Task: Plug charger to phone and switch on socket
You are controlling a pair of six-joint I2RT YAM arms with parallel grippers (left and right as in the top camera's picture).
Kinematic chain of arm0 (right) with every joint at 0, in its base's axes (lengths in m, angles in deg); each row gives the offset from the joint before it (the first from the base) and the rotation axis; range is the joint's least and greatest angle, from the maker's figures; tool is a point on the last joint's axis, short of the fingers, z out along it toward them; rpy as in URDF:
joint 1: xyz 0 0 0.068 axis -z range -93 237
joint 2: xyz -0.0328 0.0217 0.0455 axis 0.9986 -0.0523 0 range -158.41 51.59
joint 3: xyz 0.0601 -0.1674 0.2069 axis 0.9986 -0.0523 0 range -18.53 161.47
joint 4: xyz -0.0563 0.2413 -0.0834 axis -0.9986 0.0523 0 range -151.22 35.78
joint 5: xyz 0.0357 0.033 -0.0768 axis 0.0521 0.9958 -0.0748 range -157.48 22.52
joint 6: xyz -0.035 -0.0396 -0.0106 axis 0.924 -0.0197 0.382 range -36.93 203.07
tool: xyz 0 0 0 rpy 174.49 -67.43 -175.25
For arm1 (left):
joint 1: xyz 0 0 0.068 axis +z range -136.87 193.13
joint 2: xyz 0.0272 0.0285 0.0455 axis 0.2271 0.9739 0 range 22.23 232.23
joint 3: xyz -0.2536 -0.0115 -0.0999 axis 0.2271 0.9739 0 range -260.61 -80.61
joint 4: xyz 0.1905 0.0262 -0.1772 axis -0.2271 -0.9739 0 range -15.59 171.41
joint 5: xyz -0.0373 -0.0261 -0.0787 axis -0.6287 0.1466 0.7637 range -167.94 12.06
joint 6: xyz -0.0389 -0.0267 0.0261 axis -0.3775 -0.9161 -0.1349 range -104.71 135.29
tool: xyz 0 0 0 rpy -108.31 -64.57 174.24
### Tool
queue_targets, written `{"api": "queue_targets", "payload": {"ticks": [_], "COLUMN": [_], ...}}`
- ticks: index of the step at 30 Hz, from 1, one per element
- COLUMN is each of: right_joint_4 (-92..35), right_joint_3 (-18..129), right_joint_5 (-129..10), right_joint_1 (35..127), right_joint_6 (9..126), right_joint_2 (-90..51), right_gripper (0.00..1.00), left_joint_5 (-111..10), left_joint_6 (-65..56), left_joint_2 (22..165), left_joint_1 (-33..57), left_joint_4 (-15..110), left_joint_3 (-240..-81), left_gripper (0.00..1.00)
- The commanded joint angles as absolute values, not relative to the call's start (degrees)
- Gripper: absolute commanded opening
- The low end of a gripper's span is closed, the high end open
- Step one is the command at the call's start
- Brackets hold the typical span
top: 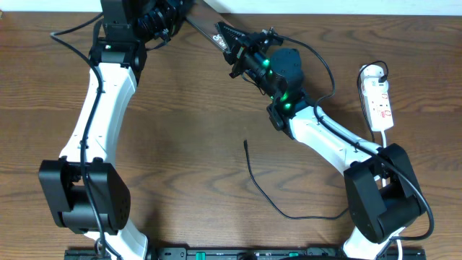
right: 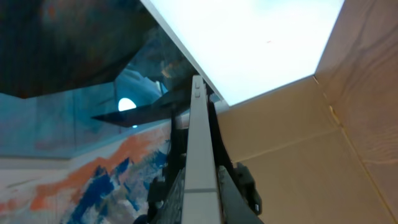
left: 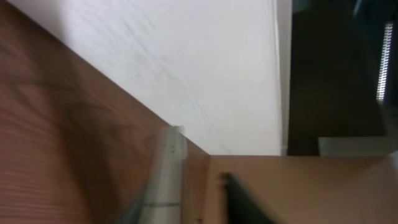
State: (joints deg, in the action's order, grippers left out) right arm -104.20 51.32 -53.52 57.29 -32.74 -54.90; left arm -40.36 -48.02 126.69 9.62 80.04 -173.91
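We log right gripper point(top: 225, 40) clamped on flat dark rectangular phone point(top: 202, 27) near brown wooden table point(top: 195, 130) far edge. Left gripper point(top: 173, 16) fingers: we cannot tell. Lettering illegible.

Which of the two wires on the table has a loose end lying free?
The thin black charger cable: its small tip lies unplugged mid-table. The thick white cord runs into the power strip.

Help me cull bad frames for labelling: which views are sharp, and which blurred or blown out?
Overhead: sharp and evenly lit, the charger and the socket crisp on the table. Left wrist: blurred throughout, no clean edge. Right wrist: the phone, edge-on, fairly sharp, but the white area above is blown out.
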Motion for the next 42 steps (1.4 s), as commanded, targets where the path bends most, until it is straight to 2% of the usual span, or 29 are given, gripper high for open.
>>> {"api": "queue_targets", "payload": {"ticks": [1,2,5,6,8,23,35,42], "right_joint_4": [-104.09,-104.07,-104.09,-104.07,-104.09,-104.09,-104.07,-104.07], "right_joint_3": [52.21,52.21,52.21,52.23,52.21,52.23,52.21,52.23], "right_joint_5": [-53.83,-53.83,-53.83,-53.80,-53.83,-53.83,-53.85,-53.85], "right_joint_1": [56.89,56.89,56.89,56.87,56.76,55.98,55.87,55.82], "right_joint_6": [-33.00,-33.00,-33.00,-33.00,-33.00,-33.02,-33.00,-33.00], "right_joint_2": [-54.49,-54.49,-54.49,-54.49,-54.49,-54.49,-54.49,-54.49], "right_gripper": [0.01,0.01,0.01,0.01,0.01,0.01,0.01,0.01], "left_joint_5": [-39.88,-39.88,-39.88,-39.88,-39.88,-39.86,-39.86,-39.86], "left_joint_6": [-46.95,-46.95,-46.95,-46.95,-46.93,-46.95,-46.95,-46.95], "left_joint_2": [126.02,126.02,126.02,126.02,126.02,126.02,126.02,126.02], "left_joint_1": [9.77,9.77,9.77,9.77,9.77,9.77,9.77,9.77], "left_joint_4": [80.87,80.87,80.87,80.87,80.87,80.83,80.83,80.81], "left_joint_3": [-174.39,-174.39,-174.39,-174.39,-174.39,-174.39,-174.39,-174.39], "left_gripper": [0.54,0.59,0.60,0.53,0.47,0.43,0.08,0.07]}}
